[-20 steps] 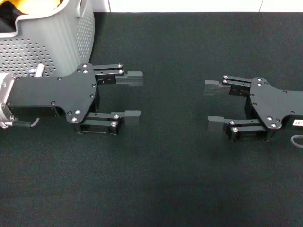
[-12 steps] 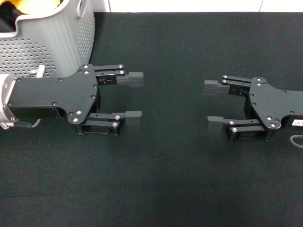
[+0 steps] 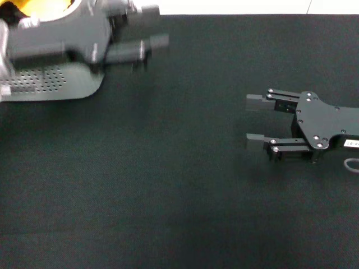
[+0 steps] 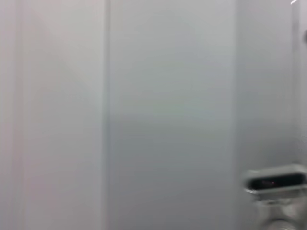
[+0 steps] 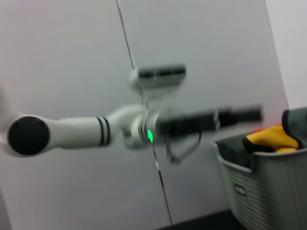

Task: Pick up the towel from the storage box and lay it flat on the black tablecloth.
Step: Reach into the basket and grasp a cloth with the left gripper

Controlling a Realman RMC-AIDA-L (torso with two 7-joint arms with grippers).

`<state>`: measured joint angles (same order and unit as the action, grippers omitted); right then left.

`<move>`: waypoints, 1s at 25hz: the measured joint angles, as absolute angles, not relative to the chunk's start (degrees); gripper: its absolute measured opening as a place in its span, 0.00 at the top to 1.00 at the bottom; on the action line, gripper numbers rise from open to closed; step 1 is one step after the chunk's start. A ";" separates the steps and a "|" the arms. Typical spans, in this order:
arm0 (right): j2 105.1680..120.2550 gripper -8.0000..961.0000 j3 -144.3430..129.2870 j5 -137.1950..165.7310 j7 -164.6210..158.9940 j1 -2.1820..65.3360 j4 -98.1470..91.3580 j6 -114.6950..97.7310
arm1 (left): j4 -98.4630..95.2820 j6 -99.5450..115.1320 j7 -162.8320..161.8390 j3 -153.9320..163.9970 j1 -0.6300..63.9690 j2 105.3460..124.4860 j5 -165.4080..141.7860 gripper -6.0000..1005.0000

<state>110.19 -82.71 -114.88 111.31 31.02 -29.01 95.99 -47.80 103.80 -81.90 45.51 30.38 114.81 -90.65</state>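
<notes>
I have swung the left gripper (image 3: 147, 32), jaws open and empty, up from mid-cloth to the far-left box (image 3: 50, 89) where the towel (image 5: 268, 138) waits, ready to reach in, while the right gripper (image 3: 257, 119) idles open at right.

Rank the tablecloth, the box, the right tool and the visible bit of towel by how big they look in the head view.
1. Tablecloth, filling most of the view.
2. Box, though the left tool covers much of it.
3. Right tool; close to the box's visible part, so that order is unsure.
4. Towel, only a yellow patch showing.
</notes>
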 joint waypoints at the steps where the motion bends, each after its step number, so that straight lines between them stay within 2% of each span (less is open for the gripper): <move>1: 110.15 0.17 -82.67 -114.61 111.32 30.87 -28.96 95.55 | -53.22 101.52 -85.05 45.30 29.71 115.77 -91.18 0.28; 3: 110.13 0.17 -82.64 -114.35 111.36 30.45 -28.78 95.01 | -67.87 96.04 -90.93 45.18 27.60 118.12 -93.87 0.28; 4: 110.15 0.17 -82.48 -114.22 111.50 30.04 -28.61 94.73 | -67.87 96.04 -90.93 45.18 27.60 118.12 -93.87 0.29; 6: 110.29 0.17 -82.10 -114.16 111.93 29.41 -28.24 94.58 | -85.52 87.83 -97.41 46.87 24.74 119.90 -101.72 0.32; 12: 110.75 0.17 -79.83 -114.13 113.63 26.87 -27.12 94.25 | -99.81 78.28 -106.43 49.78 22.89 119.82 -120.80 0.33; 25: 110.68 0.17 -79.71 -114.09 114.10 27.57 -26.74 92.56 | -98.33 73.67 -109.03 45.25 21.19 119.82 -130.56 0.35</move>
